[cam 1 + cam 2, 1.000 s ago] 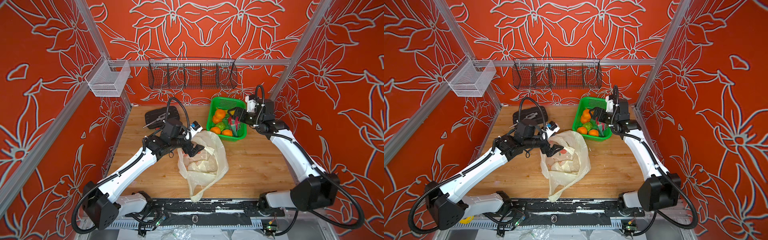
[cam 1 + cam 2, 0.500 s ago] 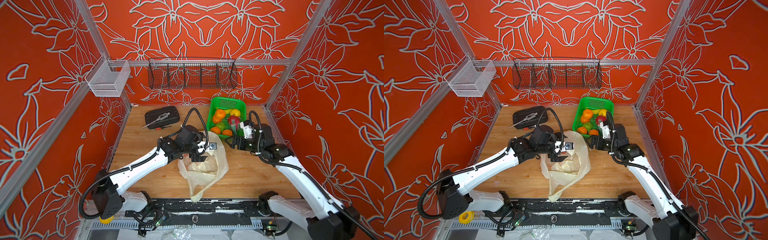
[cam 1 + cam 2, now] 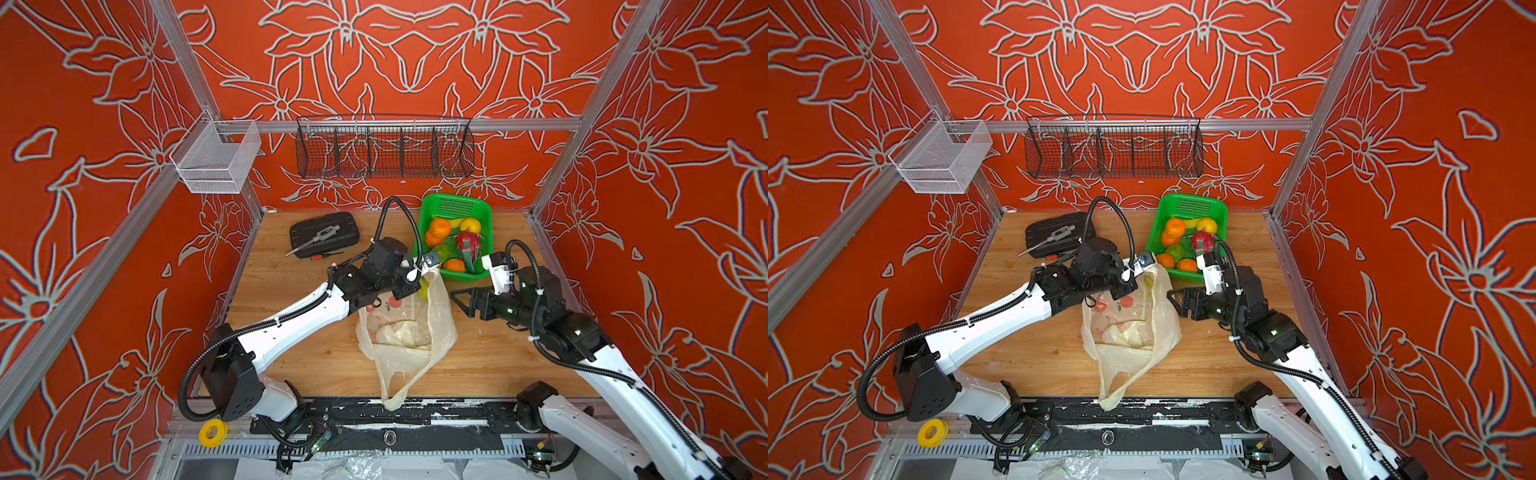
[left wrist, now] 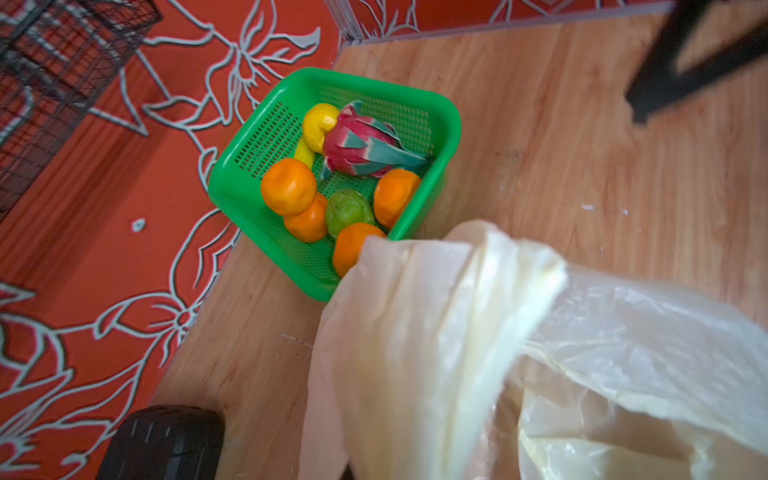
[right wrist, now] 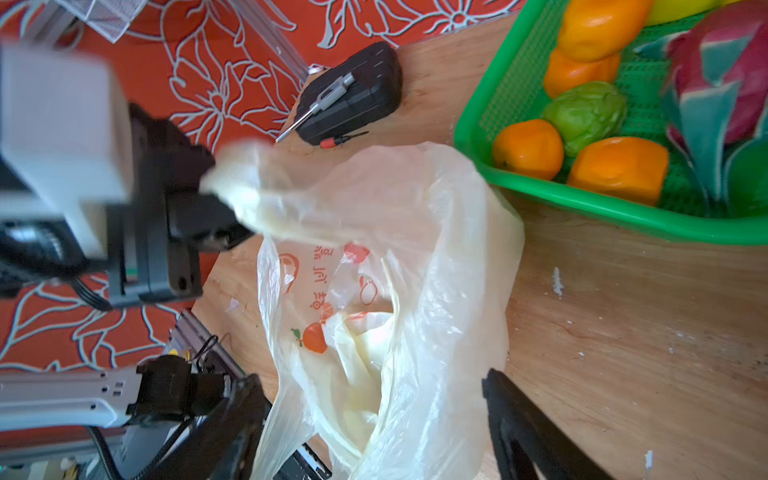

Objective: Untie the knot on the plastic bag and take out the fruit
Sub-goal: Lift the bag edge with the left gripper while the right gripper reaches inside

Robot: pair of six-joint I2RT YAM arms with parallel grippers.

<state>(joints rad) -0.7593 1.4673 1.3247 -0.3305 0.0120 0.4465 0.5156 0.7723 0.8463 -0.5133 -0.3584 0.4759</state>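
Bare bench (image 3: 494, 357) lies open right of the plastic bag (image 3: 409, 332), where the right claw (image 3: 457, 300) hangs with fingers spread, just beside the bag. The green basket (image 3: 455, 204) blocks the back right corner, close against the bag's lifted rim. The black tool case (image 3: 324, 235) fills the back left. The left arm (image 3: 299, 318) slants across the left half, with the left claw (image 3: 412, 289) clamped on that rim. 1 clear patch lies front left.
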